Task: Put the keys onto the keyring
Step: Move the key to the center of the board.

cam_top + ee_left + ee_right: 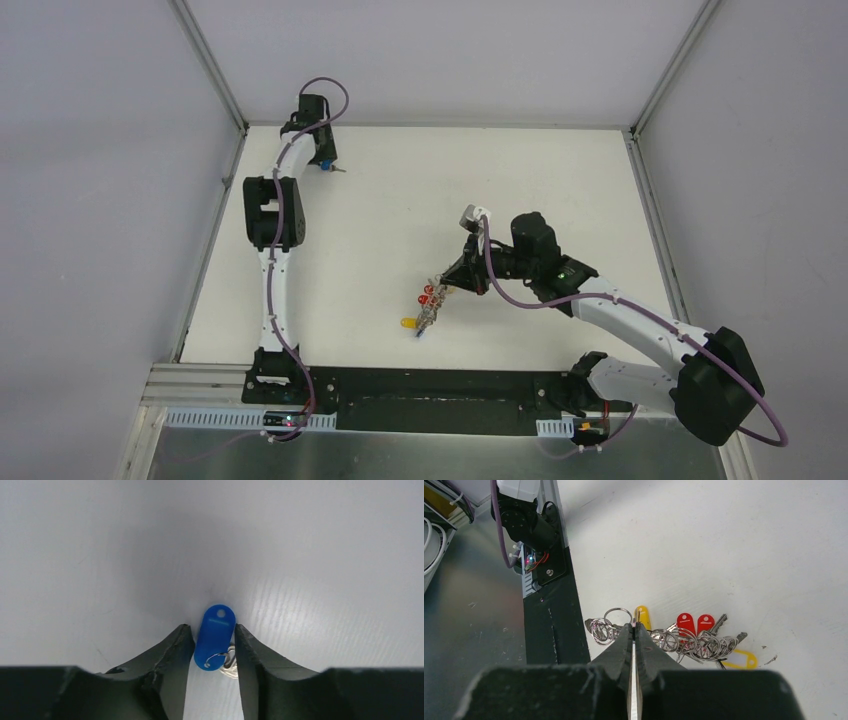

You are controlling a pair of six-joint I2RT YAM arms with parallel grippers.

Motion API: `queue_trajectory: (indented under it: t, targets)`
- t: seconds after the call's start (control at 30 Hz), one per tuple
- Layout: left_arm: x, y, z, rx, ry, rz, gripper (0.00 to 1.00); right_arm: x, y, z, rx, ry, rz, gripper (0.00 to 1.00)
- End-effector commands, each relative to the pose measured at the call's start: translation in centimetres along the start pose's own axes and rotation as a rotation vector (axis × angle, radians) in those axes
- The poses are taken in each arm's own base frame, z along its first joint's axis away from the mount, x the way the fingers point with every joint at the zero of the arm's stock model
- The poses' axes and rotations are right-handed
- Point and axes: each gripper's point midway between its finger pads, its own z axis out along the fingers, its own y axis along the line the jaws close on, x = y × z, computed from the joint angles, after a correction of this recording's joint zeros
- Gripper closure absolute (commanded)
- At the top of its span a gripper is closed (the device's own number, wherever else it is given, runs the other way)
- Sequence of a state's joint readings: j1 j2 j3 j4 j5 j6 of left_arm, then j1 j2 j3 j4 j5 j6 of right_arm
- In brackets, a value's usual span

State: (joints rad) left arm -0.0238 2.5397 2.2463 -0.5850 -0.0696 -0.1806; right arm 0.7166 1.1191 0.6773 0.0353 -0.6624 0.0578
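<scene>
1. The left fingers [170, 660] are at the far left of the counter [420, 190]. They straddle the blue key [215, 635], which lies flat there with its head close between both fingers. Whether it is grasped, I cannot tell.
2. The right fingers [619, 652] are clenched tight, tips buried in the keyring [684, 641], apparently pinching its wire. The ring hangs above mid-counter, well apart from the blue key.
3. Progress: the blue key is not yet on the ring, and its pick-up is only starting. A yellow head [642, 617] lies in the bunch beside the red heads [684, 621]. Whether it is threaded, I cannot tell.
4. Remaining, in my judgement: lift the blue key, carry it across and thread it on.
</scene>
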Motion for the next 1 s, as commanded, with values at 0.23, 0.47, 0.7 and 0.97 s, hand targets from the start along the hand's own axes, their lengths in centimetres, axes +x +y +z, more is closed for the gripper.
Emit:
queue_trajectory:
  t: [0.23, 0.47, 0.7, 0.97]
  targets:
    - [4.5, -1.0, -6.1, 0.119, 0.159, 0.024, 0.78, -6.3, 2.1, -2.1, -0.006, -0.134, -0.101, 1.0]
    - [11.1, -4.3, -13.5, 0.195, 0.282, 0.087, 0.8, -8.3, 3.6, -3.8, -0.005, -0.182, -0.13, 1.0]
    - [23.2, -9.9, -21.4, 0.256, 0.427, 0.154, 0.83, -9.5, 5.0, -5.3, -0.015, -0.214, -0.15, 1.0]
    - [27.2, -13.8, -29.6, 0.393, 0.344, 0.114, 0.78, -8.9, 6.2, -6.9, -0.017, -0.218, -0.166, 1.0]
